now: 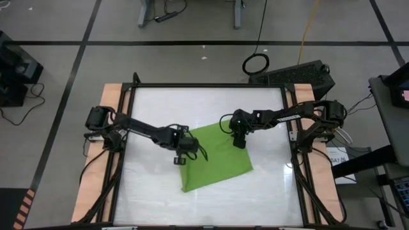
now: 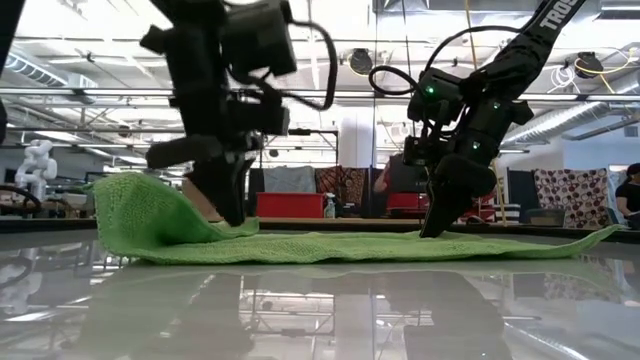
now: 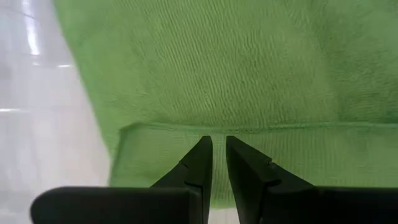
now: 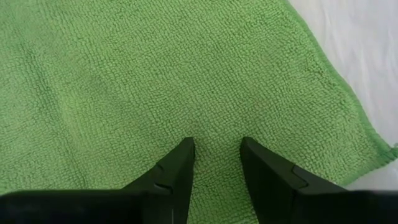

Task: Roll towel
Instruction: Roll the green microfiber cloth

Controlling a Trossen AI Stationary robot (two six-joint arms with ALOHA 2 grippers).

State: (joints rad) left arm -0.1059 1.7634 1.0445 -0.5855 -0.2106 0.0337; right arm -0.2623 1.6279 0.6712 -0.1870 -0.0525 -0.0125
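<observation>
The lime-green towel lies spread on the white table, seen also in the low view. Its left edge is raised and curled over. My left gripper stands at that edge with its fingers nearly together on the cloth, as the left wrist view shows. My right gripper stands on the towel's far right part with its fingers a little apart; it also shows in the low view. My left gripper pinches a turned-over strip at the towel's left edge between its two fingers, from above, pointing down. The edge beside it stands up off the table; the rest of the towel lies flat. How many layers it holds cannot be told. My right gripper rests its two fingertips on the towel's upper face, near the far right edge, pointing down from above. The fingers stand apart with flat cloth between them, not gathered. The towel lies flat on the table under them.
The table is white and glossy inside a black frame with wooden side strips. Bare tabletop lies to the far side and the left of the towel. The room behind holds shelves and a person at the right.
</observation>
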